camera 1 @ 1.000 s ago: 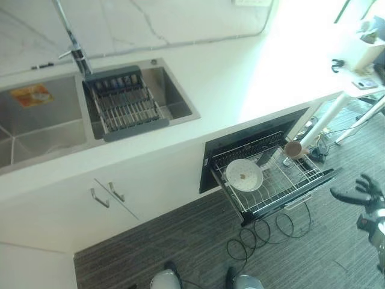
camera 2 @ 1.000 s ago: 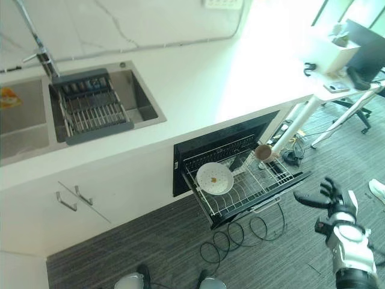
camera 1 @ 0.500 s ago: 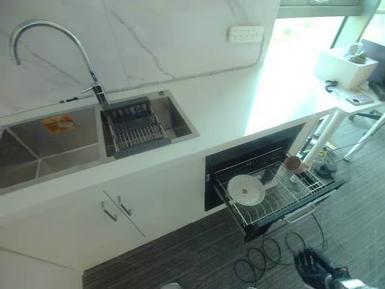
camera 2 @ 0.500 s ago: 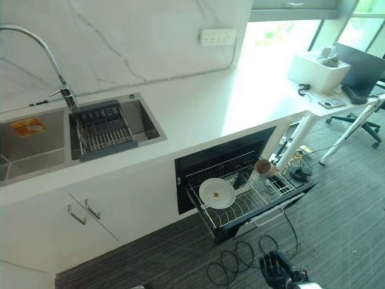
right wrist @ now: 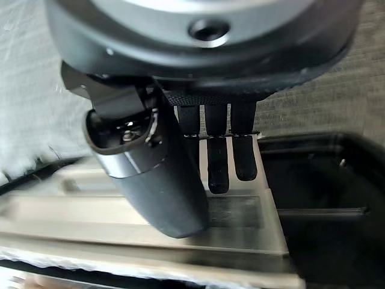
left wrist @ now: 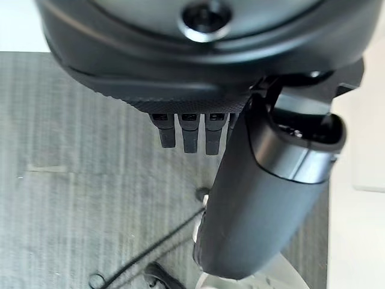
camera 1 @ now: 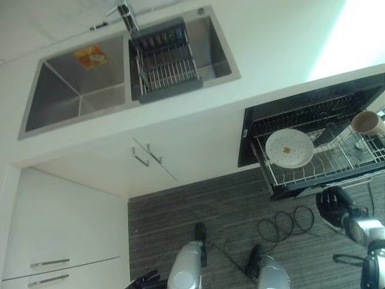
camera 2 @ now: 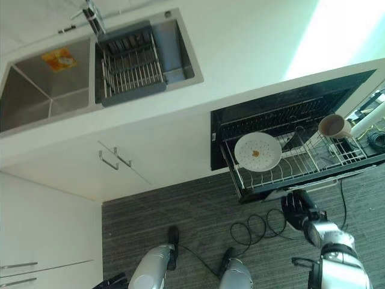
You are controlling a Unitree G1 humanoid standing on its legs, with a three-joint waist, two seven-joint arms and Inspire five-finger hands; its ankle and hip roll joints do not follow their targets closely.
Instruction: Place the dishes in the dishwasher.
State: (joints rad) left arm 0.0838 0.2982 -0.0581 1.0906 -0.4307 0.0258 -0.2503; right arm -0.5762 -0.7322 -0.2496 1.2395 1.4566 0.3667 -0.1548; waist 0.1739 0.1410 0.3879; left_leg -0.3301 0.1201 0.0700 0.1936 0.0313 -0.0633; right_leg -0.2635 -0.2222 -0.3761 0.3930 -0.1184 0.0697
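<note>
Right hand (camera 2: 299, 208) hangs low at 4 o'clock of the head views, just below the front edge of the pulled-out rack (camera 2: 313, 168). In its own wrist view the fingers (right wrist: 218, 162) run straight down, loosely side by side, thumb (right wrist: 157, 174) alongside, nothing held. Fingertips sit over a pale metal bar (right wrist: 150, 211), probably the rack's front handle; contact can't be confirmed from that angle.

Left hand (left wrist: 240, 168) is seen in its wrist view: fingers (left wrist: 189, 133) relaxed and straight, thumb forward, empty, grey floor (left wrist: 78, 180) behind it.

Dishes:
- plate (camera 2: 257, 152), white with a small brown spot, lies tilted on the rack's left end
- cup (camera 2: 334, 126), brown inside, sits at the rack's far right, about 2 o'clock from the plate, well apart from it

Dishwasher (camera 2: 271, 114) is a black opening under the counter (camera 2: 240, 54), at 3 o'clock of the frame. Sink (camera 2: 54, 84) is at 11 o'clock, with a grey drain basket (camera 2: 129, 69) in its right basin and an orange item (camera 2: 59, 58) in the left one. Cabinet handles (camera 2: 113, 159) sit below the sink, left of the dishwasher.
</note>
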